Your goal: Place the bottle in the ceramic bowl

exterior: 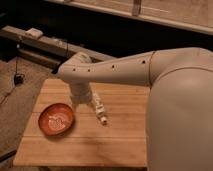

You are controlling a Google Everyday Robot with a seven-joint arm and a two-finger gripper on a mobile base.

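Observation:
The ceramic bowl (56, 120) is reddish-orange with a pale design inside and sits on the left part of the wooden table (120, 140). The bottle (100, 110) is small and pale. It is slanted just right of the bowl, with its cap end toward the front of the table. My gripper (83, 101) hangs down from the pale arm (115, 70) that reaches in from the right. It is high above the table, clear of the bowl and the bottle. The bottle is not held but lying on the table.
The table's left edge and front edge drop off to a carpeted floor. A small dark object on a cable (18, 78) lies on the floor to the left. A dark ledge (45, 45) with a small white item (34, 33) runs behind the table.

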